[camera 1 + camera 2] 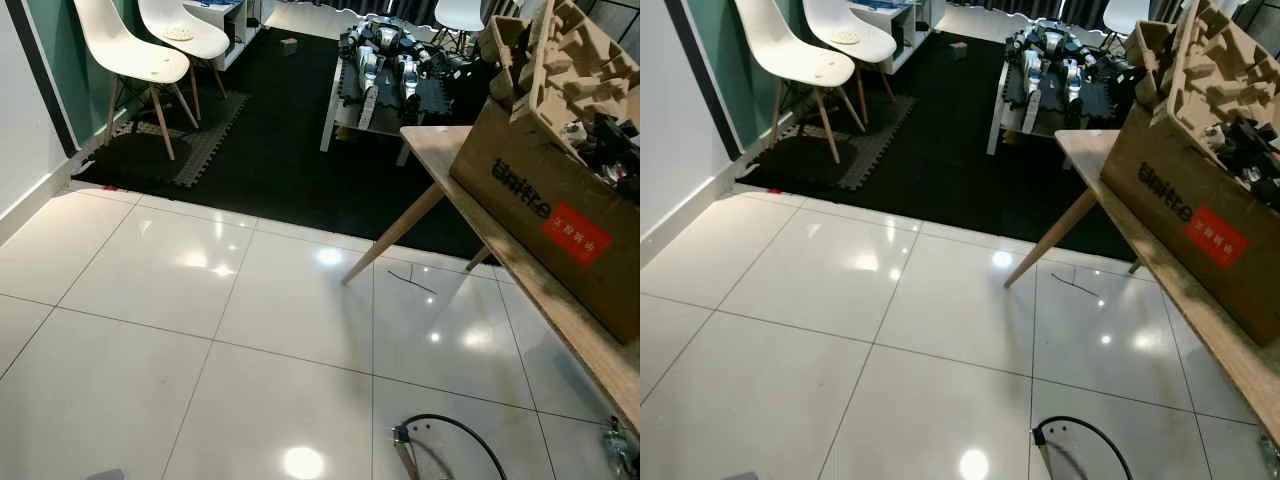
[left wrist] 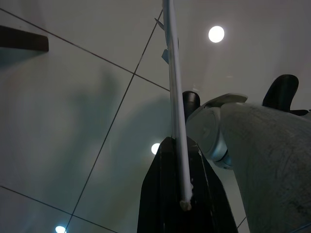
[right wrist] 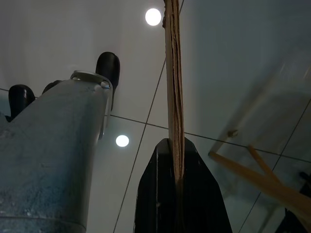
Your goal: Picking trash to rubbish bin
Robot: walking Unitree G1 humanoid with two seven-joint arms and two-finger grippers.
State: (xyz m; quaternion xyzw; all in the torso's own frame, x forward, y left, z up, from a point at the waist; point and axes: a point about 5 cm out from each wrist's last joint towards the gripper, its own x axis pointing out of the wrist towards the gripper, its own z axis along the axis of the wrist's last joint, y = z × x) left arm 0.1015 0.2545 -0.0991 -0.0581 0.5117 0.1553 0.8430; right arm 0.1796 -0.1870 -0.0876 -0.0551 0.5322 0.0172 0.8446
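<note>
In the left wrist view my left gripper (image 2: 180,145) is shut on a thin white sheet (image 2: 174,87) seen edge-on, which sticks out past the fingertips over the glossy tiled floor. My right gripper (image 3: 175,143) is shut on a thin brown cardboard piece (image 3: 173,73), also edge-on, above the same tiles. Both arms hang low beside my grey leg (image 2: 262,160). I cannot make out a rubbish bin.
A wooden table (image 1: 520,270) on the right carries a large cardboard box (image 1: 560,215) full of pulp packing. Ahead lie a black mat (image 1: 270,150), two white chairs (image 1: 135,55) and a low table (image 1: 345,115) loaded with dark parts. A black cable (image 1: 450,430) curls above the tiles.
</note>
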